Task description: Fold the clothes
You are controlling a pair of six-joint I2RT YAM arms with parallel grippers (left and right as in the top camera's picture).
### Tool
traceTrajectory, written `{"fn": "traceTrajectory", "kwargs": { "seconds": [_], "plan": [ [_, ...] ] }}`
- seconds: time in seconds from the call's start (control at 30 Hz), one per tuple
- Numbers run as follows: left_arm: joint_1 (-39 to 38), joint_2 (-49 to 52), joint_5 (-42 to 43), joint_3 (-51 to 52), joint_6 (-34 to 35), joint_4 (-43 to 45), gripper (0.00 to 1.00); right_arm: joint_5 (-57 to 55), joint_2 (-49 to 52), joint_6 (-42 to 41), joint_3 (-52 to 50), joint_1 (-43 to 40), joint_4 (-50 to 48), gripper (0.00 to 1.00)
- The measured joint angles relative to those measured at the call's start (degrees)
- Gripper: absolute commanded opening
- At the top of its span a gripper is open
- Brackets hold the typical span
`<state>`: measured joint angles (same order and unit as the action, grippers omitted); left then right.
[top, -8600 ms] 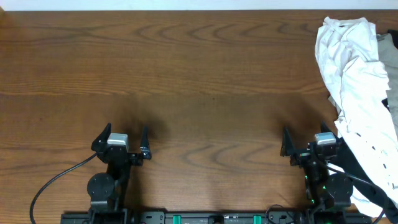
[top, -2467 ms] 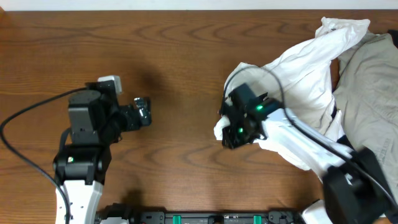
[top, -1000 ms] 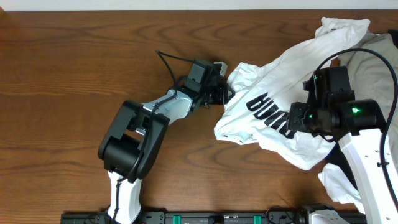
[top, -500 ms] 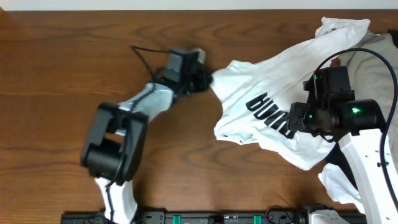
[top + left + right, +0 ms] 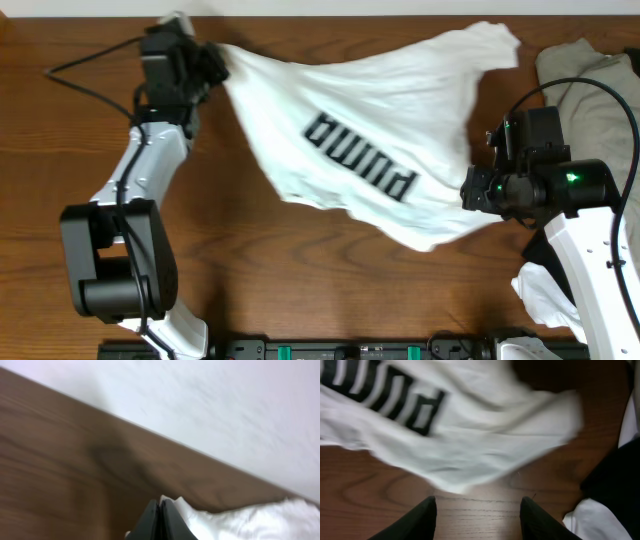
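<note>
The white T-shirt [image 5: 380, 110] lies stretched across the far half of the table, its dark block-letter logo [image 5: 360, 158] facing up. My left gripper [image 5: 214, 64] is at the far left corner, shut on an edge of the shirt. In the left wrist view the jaws [image 5: 161, 510] are pressed together with white cloth [image 5: 235, 521] coming out at their right. My right gripper [image 5: 468, 190] hovers open at the shirt's right lower edge. In the right wrist view it [image 5: 477, 517] frames bare wood, with the shirt [image 5: 485, 445] just beyond the fingertips.
A beige-grey garment [image 5: 590, 70] lies at the far right. Black cloth [image 5: 615, 485] and more white cloth [image 5: 545, 295] sit by the right arm's base. The table's far edge [image 5: 165, 440] runs close behind the left gripper.
My left gripper has swung from the table's middle to the far left corner, dragging the shirt with it and spreading it out. The right arm has stayed put.
</note>
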<state>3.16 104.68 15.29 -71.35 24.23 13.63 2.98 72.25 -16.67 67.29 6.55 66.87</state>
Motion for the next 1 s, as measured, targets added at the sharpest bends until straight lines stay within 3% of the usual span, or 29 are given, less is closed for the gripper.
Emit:
{"fn": "traceTrajectory", "kwargs": {
  "seconds": [0.17,0.2,0.23,0.27,0.3,0.33,0.47,0.63,0.77,1.0],
  "plan": [
    [2.9,0.2,-3.3,-3.4,0.0,0.3,0.09,0.0,0.0,0.2,0.0,0.0,0.0,0.52],
    [3.4,0.4,-3.7,-4.3,0.0,0.3,0.23,0.0,0.0,0.2,0.0,0.0,0.0,0.52],
    [4.0,0.5,-3.9,-5.4,-0.3,0.0,0.52,0.0,0.0,0.2,0.0,0.0,0.0,0.52],
    [4.3,0.6,-3.9,-6.0,-0.2,-0.3,0.74,0.0,0.0,0.2,0.0,0.0,0.0,0.52],
    [4.8,0.6,-3.7,-6.7,-0.2,-1.2,0.92,0.1,0.0,0.2,0.0,0.0,0.0,0.52],
    [5.2,0.6,-3.3,-7.3,-0.2,-2.5,0.98,0.1,0.0,0.2,0.0,0.0,0.0,0.52],
    [6.2,0.6,2.1,-8.4,0.0,-11.2,0.98,0.0,0.0,0.2,0.0,0.0,0.0,0.53],
    [4.5,0.5,12.3,-8.5,0.0,-30.0,0.98,-0.9,0.0,0.5,0.0,0.0,-0.1,0.6],
    [0.2,0.6,17.3,-8.4,-0.3,-45.8,0.98,-3.0,0.0,0.6,-0.1,0.0,-0.4,0.63],
    [-10.5,0.6,20.4,-8.4,-1.1,-65.0,0.98,-7.4,0.0,0.8,-0.1,-0.2,-0.5,0.71]
  ]
}}
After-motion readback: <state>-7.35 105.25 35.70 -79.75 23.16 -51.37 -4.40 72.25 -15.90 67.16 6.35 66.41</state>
